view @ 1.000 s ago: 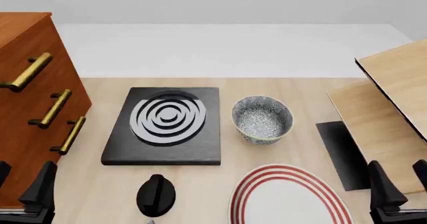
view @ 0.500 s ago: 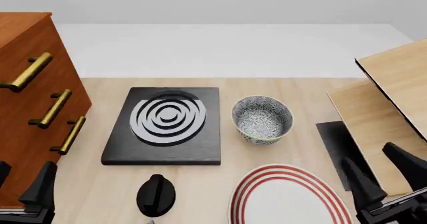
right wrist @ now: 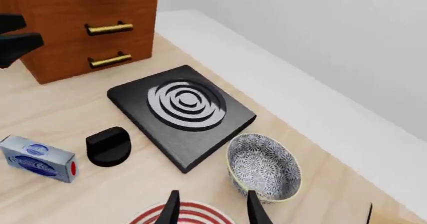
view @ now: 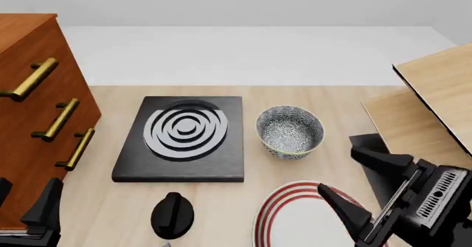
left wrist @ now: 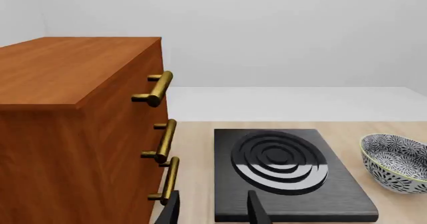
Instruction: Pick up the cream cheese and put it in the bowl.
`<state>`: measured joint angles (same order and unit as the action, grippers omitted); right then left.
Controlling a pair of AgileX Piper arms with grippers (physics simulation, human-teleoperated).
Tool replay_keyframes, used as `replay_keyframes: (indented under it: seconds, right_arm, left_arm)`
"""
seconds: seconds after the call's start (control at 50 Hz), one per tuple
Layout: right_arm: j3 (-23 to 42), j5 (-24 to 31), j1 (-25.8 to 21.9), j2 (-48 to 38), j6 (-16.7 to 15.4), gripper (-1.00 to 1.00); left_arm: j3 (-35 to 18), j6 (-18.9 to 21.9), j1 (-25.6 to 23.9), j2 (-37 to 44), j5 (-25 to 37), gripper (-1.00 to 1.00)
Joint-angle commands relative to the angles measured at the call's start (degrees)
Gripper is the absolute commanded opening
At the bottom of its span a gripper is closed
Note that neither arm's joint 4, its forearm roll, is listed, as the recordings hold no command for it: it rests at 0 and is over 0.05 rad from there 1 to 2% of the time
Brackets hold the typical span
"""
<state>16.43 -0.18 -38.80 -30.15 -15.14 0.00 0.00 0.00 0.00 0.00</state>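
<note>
While both arms sit at the near edge of the desk [view: 332, 100], neither tool holds anything. Right tool [view: 354, 180] is tilted, its two dark fingers spread wide apart, hanging above the near right part of the desk over the red-striped plate [view: 295, 214]; one finger points toward the bowl [view: 290, 131], the other sits over the plate rim. Left tool [left wrist: 212, 211] shows only as two fingertips in its wrist view with a clear gap between them, nothing in the gap; in front view one dark finger [view: 44, 208] and the edge of the other are visible at the bottom left corner, beside the wooden drawer cabinet [view: 30, 120].

Cream cheese [right wrist: 37, 158] shows clearly only in the right wrist view: lying flat on the desk, just beside the black knob [right wrist: 109, 145], well apart from the bowl, with the black stove plate [right wrist: 181, 108] between them. Only a tiny corner visible in front view.

Bowl stands upright, just right of the stove plate, apart from the plate rim nearer the arms. Bowl interior shows only its pattern. Light wooden boards [view: 428, 109] stand at the right side.
</note>
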Motion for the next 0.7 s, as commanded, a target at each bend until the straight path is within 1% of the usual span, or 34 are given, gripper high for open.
replay_keyframes:
  seconds: [0.02,0.04,0.08,0.1,0.16,0.18,0.2,0.34,0.42,0.46,0.52,0.62,0.7]
  right_arm:
    - [3.29,-1.45,-8.97,-9.95,-2.07,1.0]
    - [4.22,-2.28,-12.07,-13.88,-2.42,1.0]
    - [4.52,-2.39,-12.29,-14.26,-2.26,1.0]
    - [5.08,-2.86,-14.12,-16.52,-3.01,1.0]
    - [5.72,-2.79,-14.37,-16.99,-2.73,1.0]
    - [6.31,-2.97,-15.85,-18.42,-2.96,1.0]
    - [8.96,-5.04,-20.3,-26.83,-4.13,1.0]
    - [10.97,-6.85,-23.19,-32.94,-4.18,1.0]
    - [12.43,-6.7,-24.48,-35.2,-4.53,1.0]
    - [13.4,-6.49,-25.75,-36.39,-4.21,1.0]
    - [14.31,-6.9,-26.86,-38.82,-4.71,1.0]
    - [16.73,-6.55,-29.8,-42.59,-4.26,1.0]
    - [18.1,-5.91,-31.07,-44.08,-4.02,1.0]
  left_arm:
    - [0.0,0.0,0.0,0.0,0.0,1.0]
    - [0.0,0.0,0.0,0.0,0.0,1.0]
    - [0.0,0.0,0.0,0.0,0.0,1.0]
    - [0.0,0.0,0.0,0.0,0.0,1.0]
    - [0.0,0.0,0.0,0.0,0.0,1.0]
    - [0.0,0.0,0.0,0.0,0.0,1.0]
    - [0.0,0.0,0.0,0.0,0.0,1.0]
    - [0.0,0.0,0.0,0.0,0.0,1.0]
    - [0.0,0.0,0.0,0.0,0.0,1.0]
    - [0.0,0.0,0.0,0.0,0.0,1.0]
    - [0.0,0.0,0.0,0.0,0.0,1.0]
    - [0.0,0.0,0.0,0.0,0.0,1.0]
    - [0.0,0.0,0.0,0.0,0.0,1.0]
